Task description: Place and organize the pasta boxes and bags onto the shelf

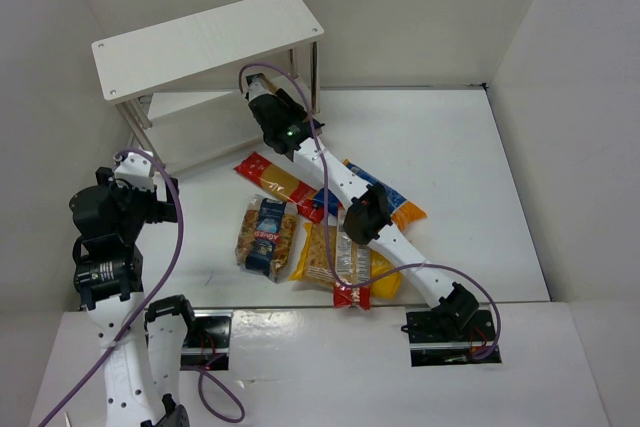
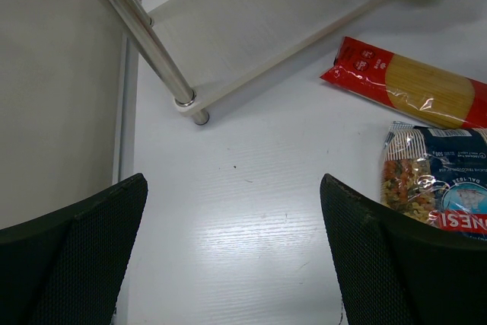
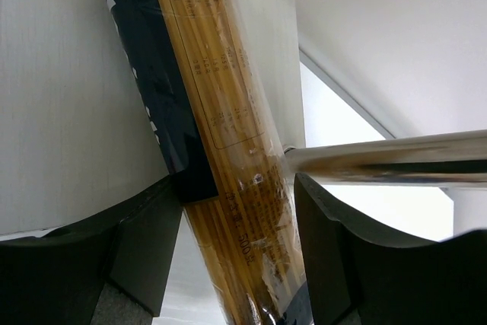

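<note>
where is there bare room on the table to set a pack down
Bare: the table right of the packs, out to the right wall; also between the shelf leg and the clear bag. Crowded: the middle, under the right arm.

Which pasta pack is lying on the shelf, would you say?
The tan-and-dark-blue spaghetti pack, between the right end effector's fingers; the others lie on the table.

Top view high, downward; wrist views close, both catching shelf (image 1: 210,42)
</note>
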Robot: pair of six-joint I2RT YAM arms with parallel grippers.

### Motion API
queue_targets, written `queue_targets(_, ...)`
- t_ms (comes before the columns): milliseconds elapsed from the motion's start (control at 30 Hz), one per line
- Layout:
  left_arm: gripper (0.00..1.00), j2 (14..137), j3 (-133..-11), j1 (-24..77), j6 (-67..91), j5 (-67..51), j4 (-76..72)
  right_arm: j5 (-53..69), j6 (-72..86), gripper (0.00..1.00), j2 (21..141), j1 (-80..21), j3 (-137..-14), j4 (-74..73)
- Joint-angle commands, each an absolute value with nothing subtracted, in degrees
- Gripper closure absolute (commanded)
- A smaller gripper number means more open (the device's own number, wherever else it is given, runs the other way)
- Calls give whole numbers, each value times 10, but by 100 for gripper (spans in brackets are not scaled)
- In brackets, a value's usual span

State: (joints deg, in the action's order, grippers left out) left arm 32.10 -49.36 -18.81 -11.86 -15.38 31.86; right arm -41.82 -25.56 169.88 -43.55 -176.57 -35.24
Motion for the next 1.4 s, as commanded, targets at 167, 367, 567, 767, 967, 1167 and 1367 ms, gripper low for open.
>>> queue_targets(167,0,316,-493,-186,-124,-167,308,-425,-222,32,1633,-446,-1797,-369)
queue_targets(367,0,310,-493,-186,-124,-167,308,-437,-207,32,1615,-472,-1797,-391)
queue_targets(567,0,310,-493,-186,-124,-167,308,-431,-192,32,1604,-495,-1797,-417)
queue_targets(767,0,310,-493,-186,-124,-167,308,-431,-181,32,1585,-506,-1797,-443)
queue_targets(967,0,310,-493,-186,-124,-167,308,-388,-161,31,1540,-531,-1748,-489)
queue_targets(1167,0,310,-498,-186,-124,-167,308,-288,-119,30,1464,-536,-1681,-545)
queue_targets(1367,0,310,-498,-186,-129,-173,308,-165,-77,28,1389,-536,-1585,-606)
